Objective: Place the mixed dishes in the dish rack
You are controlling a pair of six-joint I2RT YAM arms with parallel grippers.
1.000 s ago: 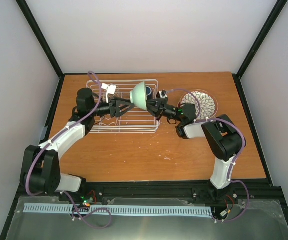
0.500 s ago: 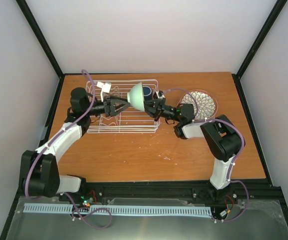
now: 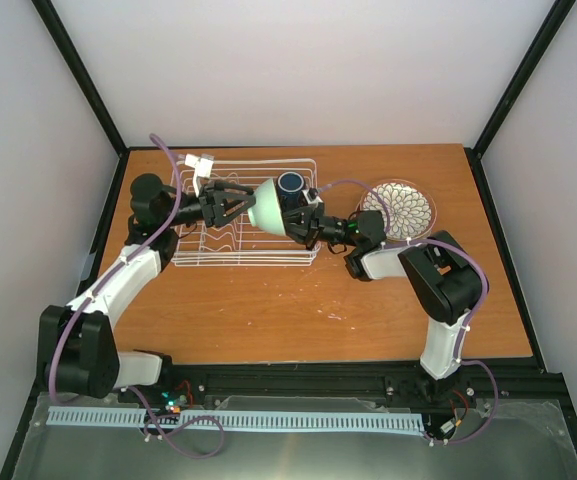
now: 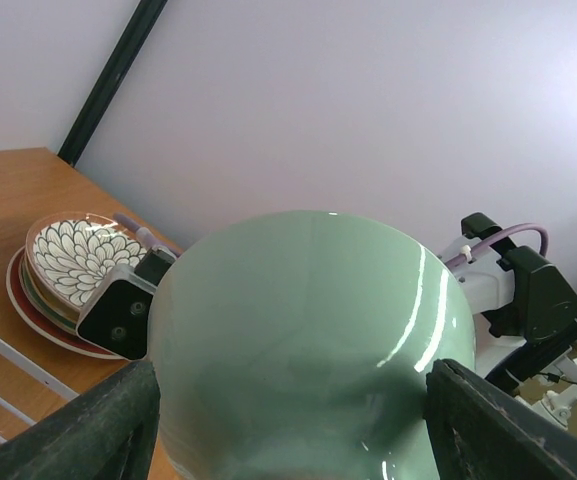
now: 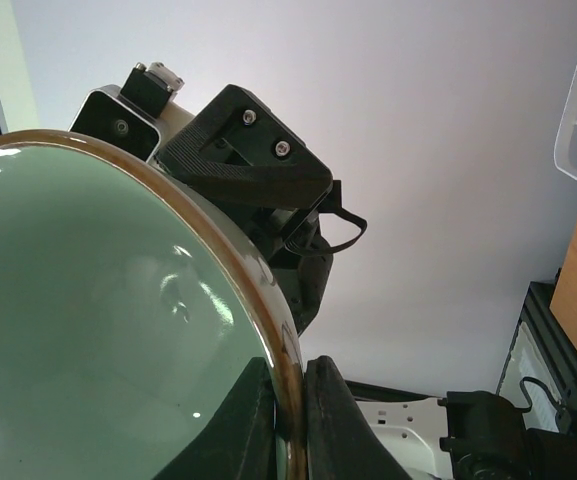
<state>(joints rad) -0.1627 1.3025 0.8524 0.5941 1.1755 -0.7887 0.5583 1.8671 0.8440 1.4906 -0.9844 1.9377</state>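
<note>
The mint-green bowl [image 3: 268, 208] hangs tilted over the white wire dish rack [image 3: 200, 252], its foot toward the left. My right gripper [image 3: 298, 222] is shut on its brown rim [image 5: 268, 330], one finger inside and one outside. My left gripper [image 3: 238, 206] has its fingers [image 4: 88, 430] against both sides of the bowl's outer wall [image 4: 308, 320]. The dark blue mug [image 3: 290, 183] stands in the rack's right end. The white petal-pattern bowl [image 3: 398, 208] sits on stacked plates right of the rack; the red plate's rim [image 4: 30, 312] shows beneath.
The rack's wavy dividers [image 3: 216, 232] lie under my left gripper. The stack stands close to my right arm's wrist [image 3: 368, 232]. Bare wooden table [image 3: 298, 300] lies in front of the rack. Black frame posts [image 3: 78, 75] and white walls bound the back.
The bowl and both grippers have moved left over the rack together. The blue mug, partly hidden behind the bowl before, now shows more.
</note>
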